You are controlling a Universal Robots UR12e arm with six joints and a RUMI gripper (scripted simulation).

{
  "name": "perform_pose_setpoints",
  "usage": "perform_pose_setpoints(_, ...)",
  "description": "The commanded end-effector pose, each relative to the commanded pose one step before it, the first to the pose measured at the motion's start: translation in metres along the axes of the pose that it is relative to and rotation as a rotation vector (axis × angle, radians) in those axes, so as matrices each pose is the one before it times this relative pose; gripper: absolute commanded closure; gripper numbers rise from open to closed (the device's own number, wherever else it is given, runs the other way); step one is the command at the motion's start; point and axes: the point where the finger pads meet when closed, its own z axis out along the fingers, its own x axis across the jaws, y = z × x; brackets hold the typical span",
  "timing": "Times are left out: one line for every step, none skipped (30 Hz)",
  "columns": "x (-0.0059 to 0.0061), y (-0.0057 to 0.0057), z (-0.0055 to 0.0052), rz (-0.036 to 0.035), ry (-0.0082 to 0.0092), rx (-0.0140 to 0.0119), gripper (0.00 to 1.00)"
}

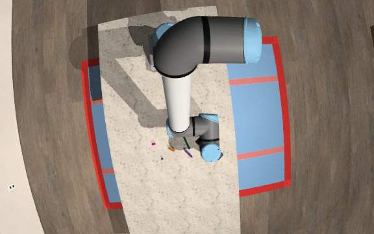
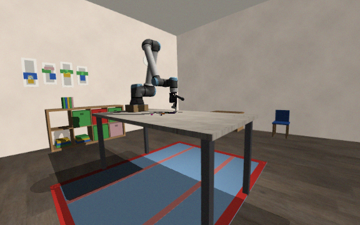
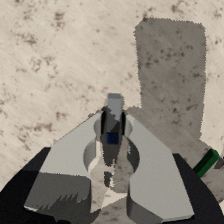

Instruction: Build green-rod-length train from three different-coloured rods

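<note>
My gripper (image 2: 175,110) (image 3: 113,113) is low over the table, its fingers slightly parted around a grey rod (image 3: 114,103). A dark blue rod (image 3: 112,138) shows between the fingers at the grey rod's lower end; whether they touch is unclear. A green rod (image 1: 186,143) (image 3: 206,163) lies to the lower right in the wrist view. A purple rod (image 1: 188,153), an orange rod (image 1: 171,149), a magenta rod (image 1: 153,143) and another blue rod (image 1: 162,158) lie apart on the table. In the top view the arm hides the fingers and the rods under them.
The speckled table (image 1: 180,195) (image 2: 199,123) carries the arm's base at its far end. The arm's wrist (image 1: 210,153) is near the table's right edge in the top view. The green and purple rods are the closest loose rods to it.
</note>
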Motion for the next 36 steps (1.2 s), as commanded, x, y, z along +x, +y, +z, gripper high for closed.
perform_pose_setpoints(0.00038, -0.00048, -0.00051, -0.00002, 0.00077, 0.00098, 0.89)
perform_pose_setpoints(0.0, 0.0, 0.0, 0.0, 0.0, 0.0, 0.89)
perform_pose_setpoints(0.0, 0.0, 0.0, 0.0, 0.0, 0.0, 0.89)
perform_pose_setpoints(0.0, 0.0, 0.0, 0.0, 0.0, 0.0, 0.89)
perform_pose_setpoints(0.0, 0.0, 0.0, 0.0, 0.0, 0.0, 0.89)
perform_pose_setpoints(0.0, 0.0, 0.0, 0.0, 0.0, 0.0, 0.86)
perform_pose_setpoints(0.0, 0.0, 0.0, 0.0, 0.0, 0.0, 0.86)
perform_pose_setpoints(0.0, 0.0, 0.0, 0.0, 0.0, 0.0, 0.86)
perform_pose_setpoints(0.0, 0.0, 0.0, 0.0, 0.0, 0.0, 0.86)
perform_pose_setpoints(0.0, 0.0, 0.0, 0.0, 0.0, 0.0, 0.86)
perform_pose_setpoints(0.0, 0.0, 0.0, 0.0, 0.0, 0.0, 0.86)
perform_pose_setpoints(0.0, 0.0, 0.0, 0.0, 0.0, 0.0, 0.86)
perform_pose_setpoints(0.0, 0.0, 0.0, 0.0, 0.0, 0.0, 0.86)
perform_pose_setpoints(0.0, 0.0, 0.0, 0.0, 0.0, 0.0, 0.86)
perform_pose_setpoints(0.0, 0.0, -0.00003, 0.0, 0.0, 0.0, 0.86)
perform_pose_setpoints(0.0, 0.0, -0.00019, 0.0, 0.0, 0.0, 0.86)
perform_pose_setpoints(0.0, 0.0, -0.00049, 0.0, 0.0, 0.0, 0.86)
perform_pose_setpoints(0.0, 0.0, -0.00089, 0.0, 0.0, 0.0, 0.86)
perform_pose_setpoints(0.0, 0.0, 0.0, 0.0, 0.0, 0.0, 0.86)
perform_pose_setpoints(0.0, 0.0, 0.0, 0.0, 0.0, 0.0, 0.86)
perform_pose_setpoints(0.0, 0.0, -0.00135, 0.0, 0.0, 0.0, 0.86)
perform_pose_setpoints(0.0, 0.0, -0.00186, 0.0, 0.0, 0.0, 0.86)
perform_pose_setpoints(0.0, 0.0, -0.00241, 0.0, 0.0, 0.0, 0.86)
perform_pose_setpoints(0.0, 0.0, -0.00295, 0.0, 0.0, 0.0, 0.86)
perform_pose_setpoints(0.0, 0.0, -0.00348, 0.0, 0.0, 0.0, 0.86)
perform_pose_setpoints(0.0, 0.0, -0.00397, 0.0, 0.0, 0.0, 0.86)
perform_pose_setpoints(0.0, 0.0, -0.00442, 0.0, 0.0, 0.0, 0.86)
perform_pose_setpoints(0.0, 0.0, -0.00482, 0.0, 0.0, 0.0, 0.86)
perform_pose_setpoints(0.0, 0.0, -0.00514, 0.0, 0.0, 0.0, 0.86)
perform_pose_setpoints(0.0, 0.0, -0.00538, 0.0, 0.0, 0.0, 0.86)
perform_pose_setpoints(0.0, 0.0, -0.00554, 0.0, 0.0, 0.0, 0.86)
perform_pose_setpoints(0.0, 0.0, -0.0056, 0.0, 0.0, 0.0, 0.86)
perform_pose_setpoints(0.0, 0.0, -0.00557, 0.0, 0.0, 0.0, 0.86)
perform_pose_setpoints(0.0, 0.0, -0.00543, 0.0, 0.0, 0.0, 0.86)
perform_pose_setpoints(0.0, 0.0, -0.0052, 0.0, 0.0, 0.0, 0.86)
perform_pose_setpoints(0.0, 0.0, 0.0, 0.0, 0.0, 0.0, 0.86)
